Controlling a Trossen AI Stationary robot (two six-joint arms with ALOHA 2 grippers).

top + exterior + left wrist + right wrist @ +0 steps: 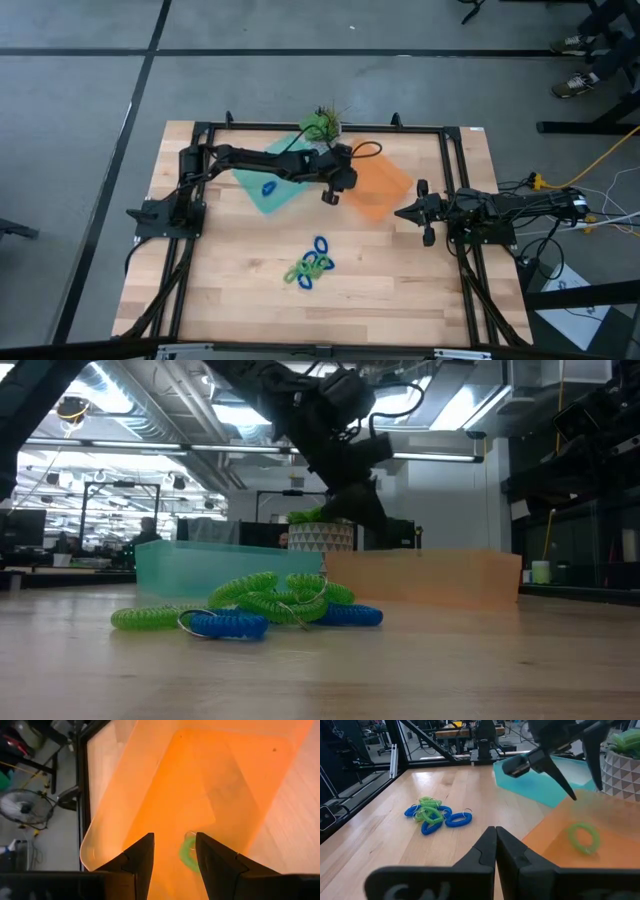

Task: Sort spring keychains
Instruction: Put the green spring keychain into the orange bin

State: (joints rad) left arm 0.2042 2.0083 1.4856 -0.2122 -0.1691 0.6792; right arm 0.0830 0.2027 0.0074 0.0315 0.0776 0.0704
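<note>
A pile of green and blue spring keychains [312, 265] [260, 605] [432, 815] lies on the wooden table near the middle. One green keychain [189, 852] [583, 837] lies flat on the floor of the orange tray [385, 185] [165, 780]. One blue keychain [268, 187] lies in the teal tray [285, 192] [545, 785]. My left gripper [330, 197] [174, 837] [585, 792] hangs open over the orange tray, fingers pointing down above the green keychain and clear of it. My right gripper [400, 213] [495, 830] waits shut beside the orange tray's right edge.
A potted plant [322, 122] [320, 530] in a white patterned pot stands at the far side between the two trays. A black frame [300, 127] runs around the table. Bare wood lies between the pile and the trays.
</note>
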